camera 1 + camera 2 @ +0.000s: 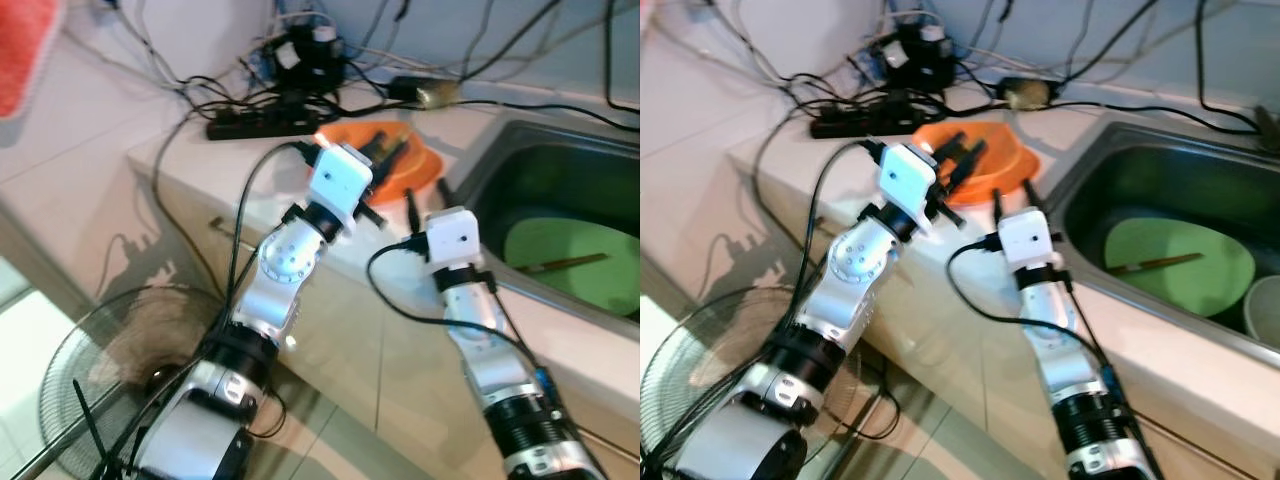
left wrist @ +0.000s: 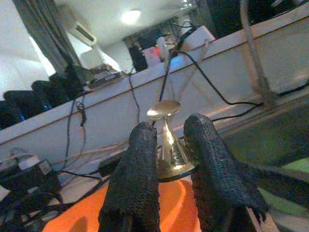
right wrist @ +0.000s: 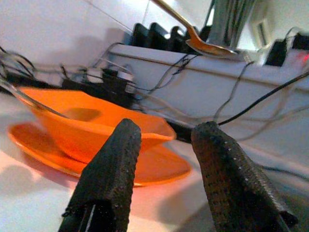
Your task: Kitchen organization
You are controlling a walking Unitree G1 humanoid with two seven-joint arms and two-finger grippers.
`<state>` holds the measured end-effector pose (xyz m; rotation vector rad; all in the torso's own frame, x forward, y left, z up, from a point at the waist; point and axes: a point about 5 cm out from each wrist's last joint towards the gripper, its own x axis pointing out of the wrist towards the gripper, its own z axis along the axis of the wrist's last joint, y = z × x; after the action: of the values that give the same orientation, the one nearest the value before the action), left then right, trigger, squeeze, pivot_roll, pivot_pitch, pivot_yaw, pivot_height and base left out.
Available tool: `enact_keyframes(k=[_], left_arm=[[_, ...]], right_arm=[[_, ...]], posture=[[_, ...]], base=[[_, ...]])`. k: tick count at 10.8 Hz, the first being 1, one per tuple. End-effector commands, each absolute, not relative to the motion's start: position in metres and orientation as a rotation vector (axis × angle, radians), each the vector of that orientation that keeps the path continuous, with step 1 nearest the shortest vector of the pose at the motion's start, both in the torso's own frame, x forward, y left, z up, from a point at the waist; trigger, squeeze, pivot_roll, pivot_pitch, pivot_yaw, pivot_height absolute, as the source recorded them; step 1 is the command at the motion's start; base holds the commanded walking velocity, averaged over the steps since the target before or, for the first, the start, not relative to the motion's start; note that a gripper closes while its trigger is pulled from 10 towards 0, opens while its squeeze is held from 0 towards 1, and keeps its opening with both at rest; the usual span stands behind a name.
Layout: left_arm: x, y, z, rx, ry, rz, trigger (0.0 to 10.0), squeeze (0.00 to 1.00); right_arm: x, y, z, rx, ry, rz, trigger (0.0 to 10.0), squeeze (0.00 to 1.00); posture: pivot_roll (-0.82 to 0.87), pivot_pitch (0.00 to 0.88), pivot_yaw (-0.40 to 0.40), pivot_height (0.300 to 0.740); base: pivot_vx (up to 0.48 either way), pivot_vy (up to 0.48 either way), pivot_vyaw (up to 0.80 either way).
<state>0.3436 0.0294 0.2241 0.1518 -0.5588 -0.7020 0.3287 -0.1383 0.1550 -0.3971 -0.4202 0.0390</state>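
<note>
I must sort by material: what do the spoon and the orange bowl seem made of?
Spoon: probably metal, polished gold tone; it shines and mirrors light between the left gripper fingers.
Orange bowl: likely plastic; even bright colour, smooth, slightly glossy wall. Glazed ceramic cannot be excluded.

Two silver arms reach over the surface [image 1: 970,300]. The left end effector [image 1: 962,152] sits above an orange bowl [image 1: 1005,160]; the right end effector [image 1: 1012,200] hovers just beside the bowl's near edge. In the sink [image 1: 1160,170] lies a green plate [image 1: 1180,255] with a chopstick [image 1: 1155,264] on it. A fan [image 1: 700,350] stands on the floor.
</note>
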Motion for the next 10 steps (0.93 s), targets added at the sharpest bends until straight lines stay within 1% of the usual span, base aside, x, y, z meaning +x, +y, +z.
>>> enact_keyframes(k=[1,3,5,6,7,10], left_arm=[[0.341,0.029,0.229,0.141,-0.569,-0.737,10.0,0.0],[0.336,0.025,0.227,0.134,-0.539,-0.801,10.0,0.0],[0.332,0.026,0.227,0.124,-0.515,-0.827,10.0,0.0],[0.331,0.027,0.228,0.115,-0.507,-0.835,10.0,0.0],[0.331,0.027,0.229,0.107,-0.505,-0.837,10.0,0.0],[0.329,0.028,0.232,0.083,-0.499,-0.837,10.0,0.0]], right_arm=[[0.332,-0.153,0.153,-0.456,-0.393,-0.027,10.0,0.0],[0.332,-0.16,0.159,-0.535,-0.422,-0.12,10.0,0.0],[0.333,-0.157,0.163,-0.528,-0.435,-0.125,10.0,0.0],[0.334,-0.153,0.177,-0.447,-0.465,-0.116,10.0,0.0],[0.334,-0.15,0.187,-0.402,-0.484,-0.111,10.0,0.0],[0.332,-0.134,0.211,-0.157,-0.52,0.03,10.0,0.0]], posture=[[0.05,0.028,0.127,0.74],[0.05,0.028,0.127,0.74],[0.05,0.028,0.131,0.74],[0.05,0.029,0.131,0.74],[0.05,0.029,0.131,0.74],[0.04,0.028,0.132,0.74]], base=[[0.0,0.0,0.0],[0.0,0.0,0.0],[0.0,0.0,0.0],[0.0,0.0,0.0],[0.0,0.0,0.0],[0.0,0.0,0.0]])
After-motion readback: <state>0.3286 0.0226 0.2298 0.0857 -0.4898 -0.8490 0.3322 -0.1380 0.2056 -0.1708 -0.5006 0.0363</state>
